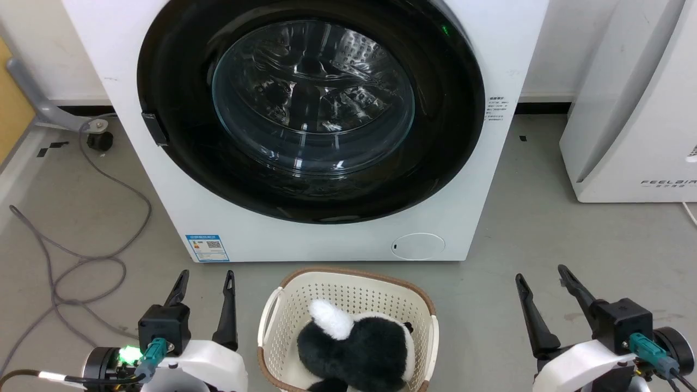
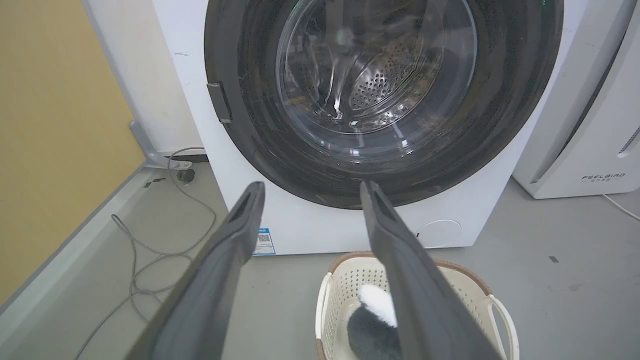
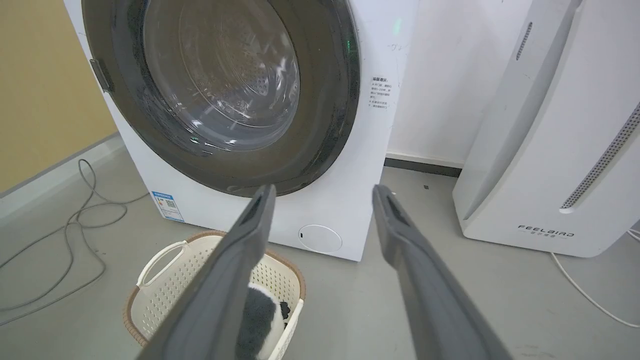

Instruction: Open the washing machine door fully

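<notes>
Sitting shut, flush against the front of the washing machine [image 1: 326, 239], the washing machine door [image 1: 310, 109] takes the top middle of the head view, with a small dark tab [image 1: 154, 128] on its left edge. Left pincer [image 1: 206, 277] is lower left and right pincer [image 1: 542, 274] lower right; both are spread, holding nothing, well apart from the door. A basket [image 1: 270, 321] stands on the floor [image 1: 544, 218] between them, near the machine, with a black-and-white plush toy [image 1: 354, 343] inside. A grey cable [image 1: 148, 212] loops at left, and a white slanted appliance [image 1: 626, 120] stands at right.

Left wrist view: left pincer spread wide, tips lined up against the door's lower rim, no contact; the basket is below.

Right wrist view: right pincer spread, door up left and closed, with a round hatch [image 3: 320, 238] seen between its fingers.
</notes>
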You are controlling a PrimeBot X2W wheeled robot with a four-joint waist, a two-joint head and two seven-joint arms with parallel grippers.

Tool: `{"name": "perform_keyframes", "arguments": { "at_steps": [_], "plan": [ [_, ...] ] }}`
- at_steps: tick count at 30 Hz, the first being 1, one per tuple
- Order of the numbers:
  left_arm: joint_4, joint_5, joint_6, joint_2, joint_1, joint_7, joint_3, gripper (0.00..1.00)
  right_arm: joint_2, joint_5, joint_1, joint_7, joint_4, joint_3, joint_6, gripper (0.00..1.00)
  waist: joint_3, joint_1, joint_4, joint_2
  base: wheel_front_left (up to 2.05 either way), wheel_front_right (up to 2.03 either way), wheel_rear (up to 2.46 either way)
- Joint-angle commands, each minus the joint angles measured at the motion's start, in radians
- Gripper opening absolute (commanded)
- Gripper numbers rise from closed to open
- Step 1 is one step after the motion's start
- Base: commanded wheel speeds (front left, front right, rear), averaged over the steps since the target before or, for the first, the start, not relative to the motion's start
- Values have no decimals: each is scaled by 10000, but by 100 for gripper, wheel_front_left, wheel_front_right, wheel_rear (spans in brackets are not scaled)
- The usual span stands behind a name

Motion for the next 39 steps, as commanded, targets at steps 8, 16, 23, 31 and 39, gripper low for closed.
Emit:
{"name": "perform_keyframes", "arguments": {
  "at_steps": [8,16,23,31,39],
  "plan": [
    [7,-104,185,0,-4,-245,-92,100,0,529,12,-247,-130,-126,1,100,16,0,3,0,0,0,0],
    [7,-174,298,0,-2,-413,-157,100,0,1097,24,-415,-283,-171,1,100,28,0,10,0,0,0,0],
    [11,-241,403,0,1,-559,-211,100,-1,2035,40,-561,-356,-202,2,0,38,0,18,0,0,0,0],
    [9,-302,514,0,12,-726,-264,100,-1,4243,24,-728,-203,-262,2,0,49,0,36,0,0,0,0],
    [-9,-346,596,0,-9,-873,-295,100,-1,6529,-129,-874,-37,-334,3,0,139,0,63,0,0,0,0]
  ]
}}
